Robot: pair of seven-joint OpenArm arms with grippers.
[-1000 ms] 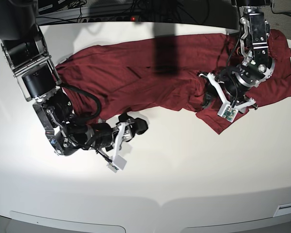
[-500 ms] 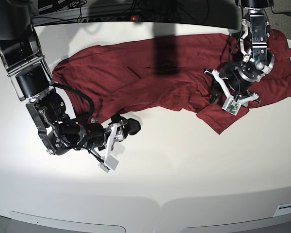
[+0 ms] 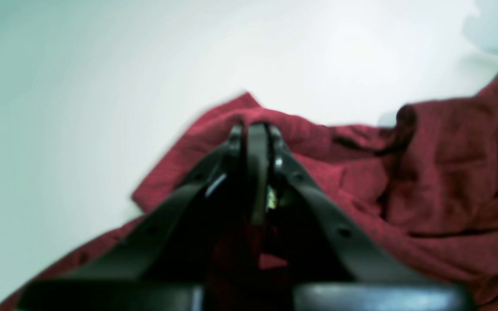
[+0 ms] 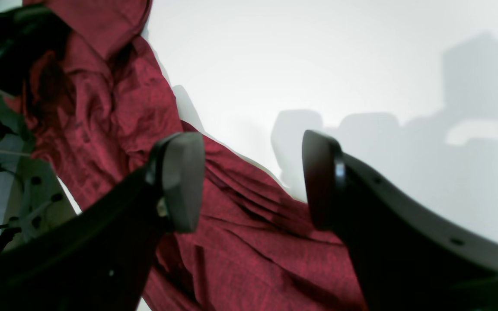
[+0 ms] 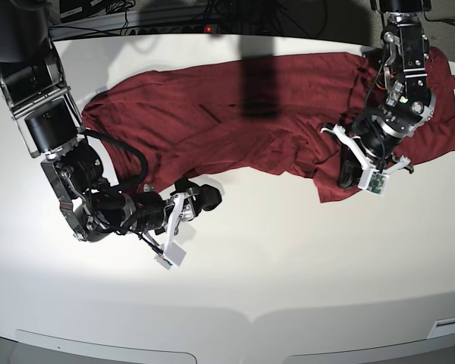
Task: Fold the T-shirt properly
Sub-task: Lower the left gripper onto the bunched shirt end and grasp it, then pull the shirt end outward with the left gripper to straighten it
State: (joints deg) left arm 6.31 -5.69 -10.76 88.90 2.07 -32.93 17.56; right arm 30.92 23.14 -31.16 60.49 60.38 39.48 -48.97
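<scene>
The maroon T-shirt (image 5: 212, 114) lies crumpled across the back of the white table, reaching from the left to the far right. On the base view's right, my left gripper (image 5: 345, 176) sits on the shirt's bunched lower right fold. In the left wrist view its fingers (image 3: 253, 129) are pressed together, with T-shirt (image 3: 448, 172) fabric pinched around them. On the base view's left, my right gripper (image 5: 201, 193) hovers above the table at the shirt's front edge. It is open (image 4: 249, 172), with T-shirt (image 4: 115, 129) cloth lying beneath and between the fingers.
The bare white table (image 5: 288, 265) stretches from the shirt toward the near edge. Cables and a power strip (image 5: 174, 26) run behind the table's far edge. A dark shadow band (image 5: 258, 83) crosses the middle of the shirt.
My left gripper has closed on the shirt's fold and shifted slightly down and right, drawing the lower flap in. My right arm slid a little left, its gripper still open.
</scene>
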